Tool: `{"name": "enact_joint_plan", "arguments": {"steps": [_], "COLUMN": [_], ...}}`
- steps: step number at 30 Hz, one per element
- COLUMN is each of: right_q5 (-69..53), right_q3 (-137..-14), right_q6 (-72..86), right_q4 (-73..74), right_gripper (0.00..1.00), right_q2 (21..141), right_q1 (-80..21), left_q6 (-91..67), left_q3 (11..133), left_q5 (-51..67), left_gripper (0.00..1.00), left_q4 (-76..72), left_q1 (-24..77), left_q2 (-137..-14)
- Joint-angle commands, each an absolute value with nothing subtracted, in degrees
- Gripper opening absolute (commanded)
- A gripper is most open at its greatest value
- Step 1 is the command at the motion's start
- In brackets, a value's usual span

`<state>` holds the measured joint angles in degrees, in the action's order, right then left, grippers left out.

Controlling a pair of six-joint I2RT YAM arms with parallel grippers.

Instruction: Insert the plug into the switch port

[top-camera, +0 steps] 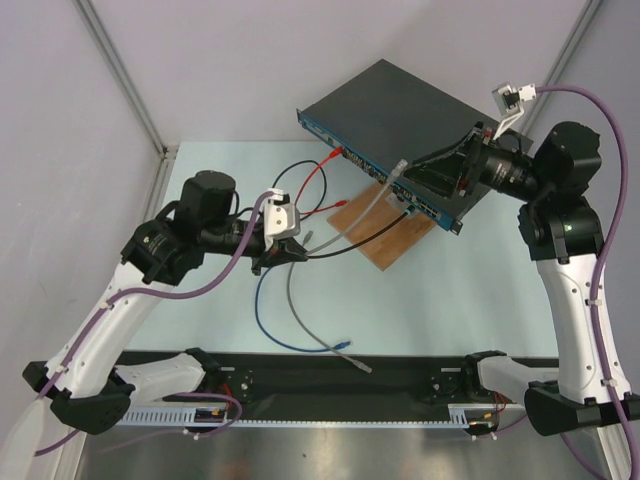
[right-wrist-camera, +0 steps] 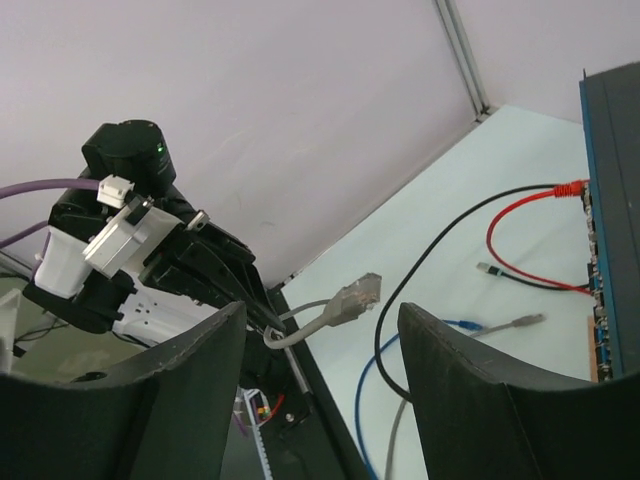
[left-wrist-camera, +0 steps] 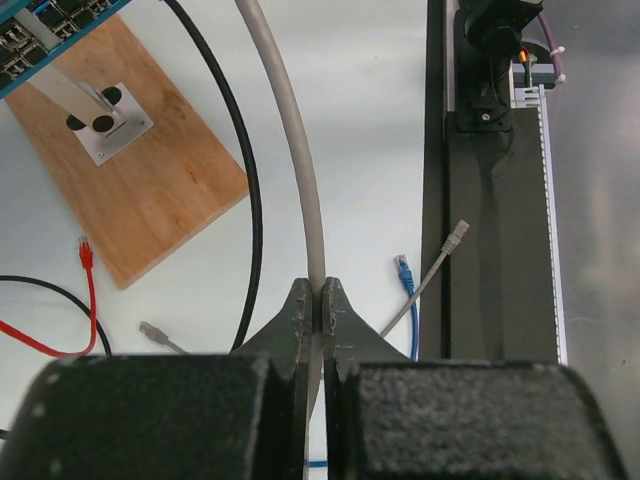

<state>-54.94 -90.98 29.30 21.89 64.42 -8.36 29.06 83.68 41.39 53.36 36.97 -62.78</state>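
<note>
The switch (top-camera: 400,105) is a flat black box with a blue socket strip (top-camera: 375,172), propped on a wooden board. It also shows at the right edge of the right wrist view (right-wrist-camera: 612,200). My left gripper (top-camera: 290,248) is shut on a grey cable (left-wrist-camera: 290,120), the fingers (left-wrist-camera: 300,315) pinching it. The cable arcs up to its grey plug (top-camera: 400,166), which hangs in the air just in front of the strip. My right gripper (top-camera: 420,178) is open beside the switch front. In its wrist view the plug (right-wrist-camera: 355,295) shows between the open fingers (right-wrist-camera: 455,400), untouched.
A wooden board (top-camera: 390,235) lies under the switch front. A red cable (top-camera: 315,185) and a black cable (top-camera: 350,245) run to the strip. A blue cable (top-camera: 265,315) and loose plugs (left-wrist-camera: 402,265) lie on the table. A black rail (top-camera: 330,385) runs along the near edge.
</note>
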Motion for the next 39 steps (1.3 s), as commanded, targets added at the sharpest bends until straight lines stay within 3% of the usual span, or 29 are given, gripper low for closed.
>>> {"name": "enact_joint_plan", "arguments": {"steps": [1,12,27,30,36,39], "right_q5": [-56.0,-58.2,-58.4,-58.2,-58.1,-57.9], "right_q3": [-90.1,-86.8,-86.7,-86.5,-86.0,-86.0], "right_q6": [33.7,46.8,44.7,44.4,43.7,43.5], "right_q4": [18.8,10.6,12.1,12.6,13.7,14.4], "right_gripper": [0.68,0.62,0.57,0.52,0.28,0.11], "right_q2": [64.2,66.6,66.5,66.4,66.5,66.8], "right_q1": [-8.4,-4.7,-7.2,-7.5,-7.7,-7.9], "left_q6": [31.6,32.8,31.8,31.3,30.5,29.0], "left_q3": [83.8,83.8,83.3,83.4,83.5,83.4], "left_q5": [41.7,41.0,40.9,41.1,40.6,40.0], "left_gripper": [0.0,0.0,0.0,0.0,0.0,0.03], "left_q4": [52.4,51.5,49.9,49.7,49.3,48.6], "left_q1": [37.8,38.8,39.2,39.2,39.2,39.2], "left_q2": [-62.3,-62.5,-62.9,-62.9,-63.1,-63.3]}}
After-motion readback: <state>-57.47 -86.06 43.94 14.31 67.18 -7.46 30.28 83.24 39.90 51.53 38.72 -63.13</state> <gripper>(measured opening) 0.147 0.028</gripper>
